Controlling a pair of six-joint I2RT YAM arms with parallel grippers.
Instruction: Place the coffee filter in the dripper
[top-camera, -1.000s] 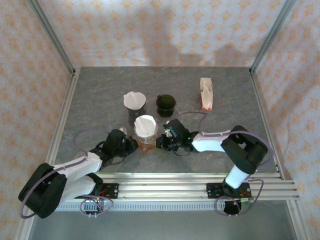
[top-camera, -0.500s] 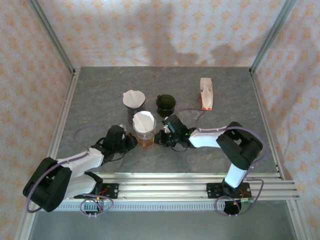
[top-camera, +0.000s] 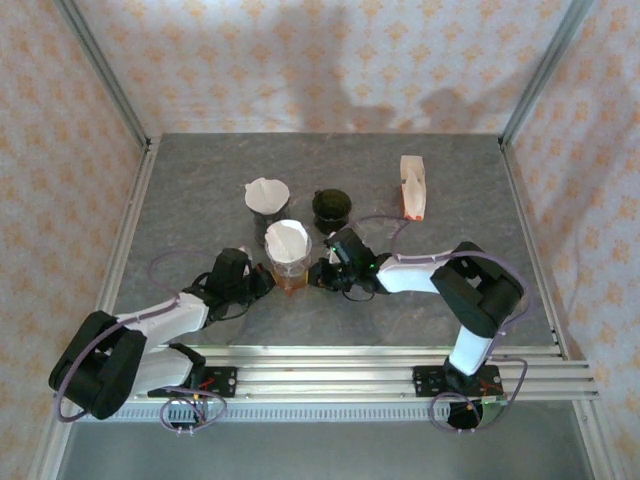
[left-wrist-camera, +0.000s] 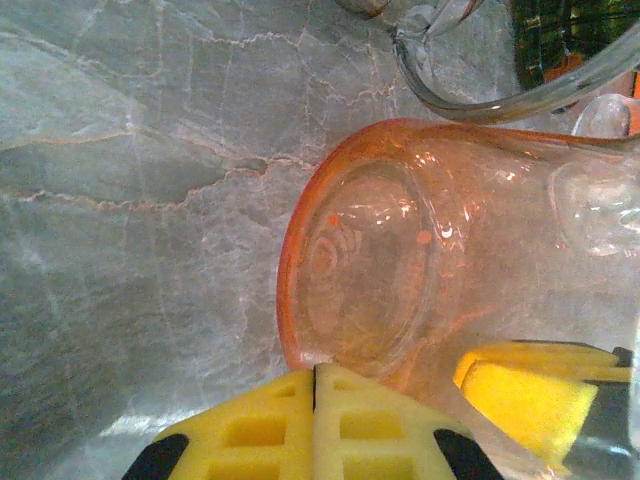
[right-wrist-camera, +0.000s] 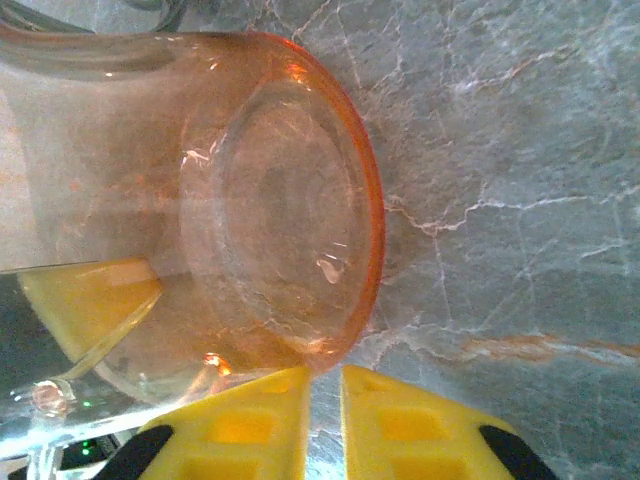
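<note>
One white coffee filter (top-camera: 287, 240) sits in mouth of orange glass dripper (top-camera: 291, 277), near middle of table (top-camera: 200, 190). Your left gripper (left-wrist-camera: 313, 380): pads pressed together, clenched on nothing, tips at foot of dripper. Your right gripper (right-wrist-camera: 325, 385): pads parted by narrow slit, table showing between, grasping nothing, tips just beside dripper's foot on opposite side.
</note>
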